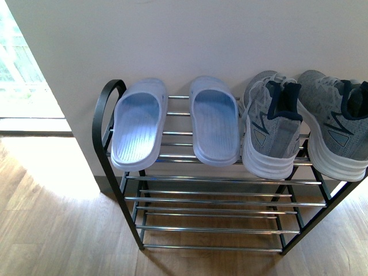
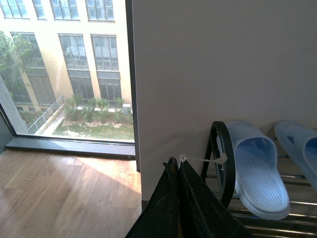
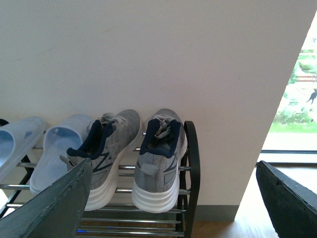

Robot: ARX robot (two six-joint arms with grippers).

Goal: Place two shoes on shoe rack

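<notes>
Nearest in the right wrist view: two dark fingers (image 3: 54,203) of the right gripper (image 3: 173,208), jaws spread wide apart, holding nothing. Nearest in the left wrist view: black fingers (image 2: 171,208) of the left gripper (image 2: 177,171), jaws pressed together at the tips, gripping nothing visible, just beside the rack's left side frame.

Beyond, against a plain white wall (image 1: 201,34): slanted multi-tier shoe rack (image 1: 224,179) of black metal side frames and thin chrome bars, standing on a light wooden floor (image 1: 52,230). On the top tier, four shoes side by side, toes toward the wall, heels at the front edge. At the left end, touching the curved left frame: light-blue rubber slide sandal (image 1: 138,122). Just beside it, near the middle: second light-blue slide sandal (image 1: 215,121). Right of that, close against it: grey knit sneaker (image 1: 269,123) with white sole, navy lining and grey laces. At the right end: matching grey sneaker (image 1: 336,121), heel overhanging the front bar, partly cut off by the front view's edge. Lower tiers bare bars only.

Left of the wall: large window (image 2: 64,64) facing a pale building.
</notes>
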